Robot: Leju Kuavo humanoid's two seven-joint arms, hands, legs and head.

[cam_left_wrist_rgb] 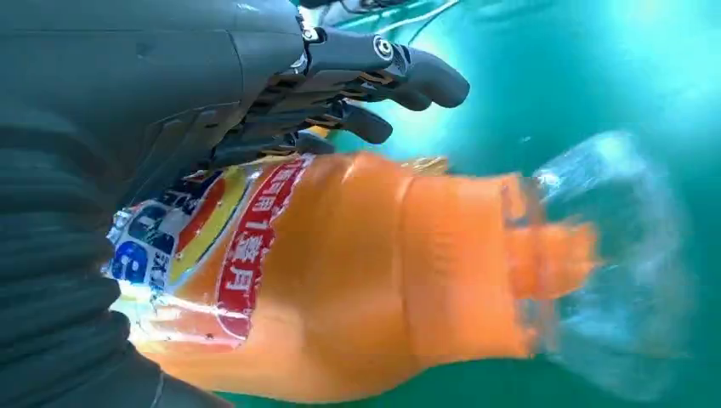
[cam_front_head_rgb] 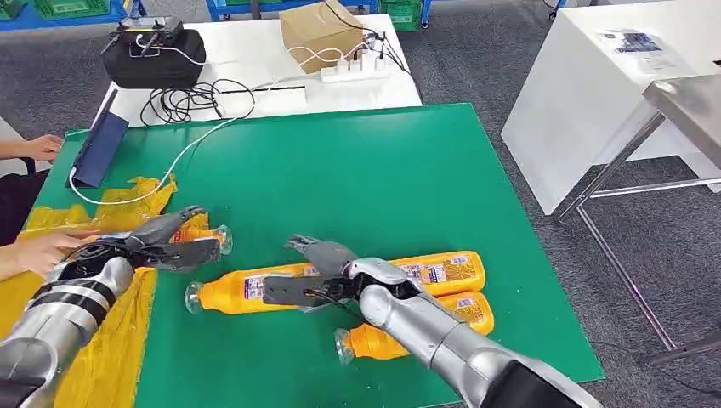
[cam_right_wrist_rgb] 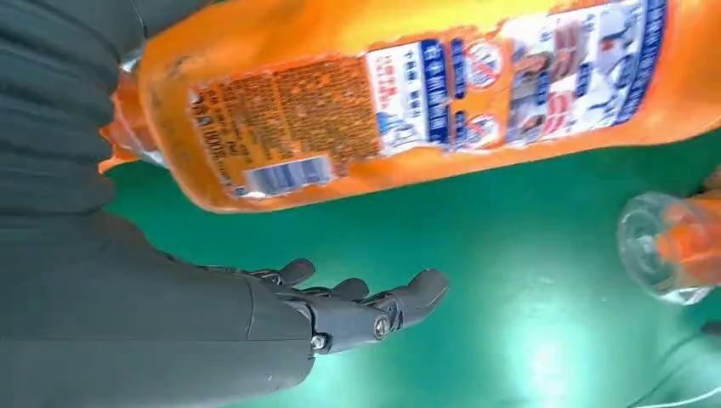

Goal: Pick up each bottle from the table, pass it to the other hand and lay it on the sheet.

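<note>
We see the left hand (cam_front_head_rgb: 174,240) open over an orange bottle (cam_front_head_rgb: 207,236), its dark fingers (cam_left_wrist_rgb: 374,76) straight above the body while the clear cap end pokes out past them toward the middle of the table. In the left wrist view this bottle (cam_left_wrist_rgb: 340,272) is bright orange, with a label in red, yellow, blue and white near the palm and a transparent cap that looks blurred. It lies at the edge of the yellow sheet (cam_front_head_rgb: 119,340), which covers the left side of the green table (cam_front_head_rgb: 357,170).

The right hand (cam_front_head_rgb: 310,276) is released, fingers (cam_right_wrist_rgb: 400,302) spread and grasping nothing; it hovers over a second orange bottle (cam_front_head_rgb: 246,289) that lies on its side on the green surface, clear cap pointing left. Its printed label (cam_right_wrist_rgb: 510,76) carries blue, white and red blocks and a small barcode patch. A third orange bottle (cam_front_head_rgb: 463,314) lies just beside it, nearer the robot, partly hidden by the right arm, its clear cap (cam_front_head_rgb: 344,344) also pointing left.

At the left edge a person's hand (cam_front_head_rgb: 42,251) rests on the yellow sheet. Farther back stand a dark tablet (cam_front_head_rgb: 98,149), a white cable (cam_front_head_rgb: 187,153), a black bag (cam_front_head_rgb: 153,55) and a cardboard box (cam_front_head_rgb: 319,34).
</note>
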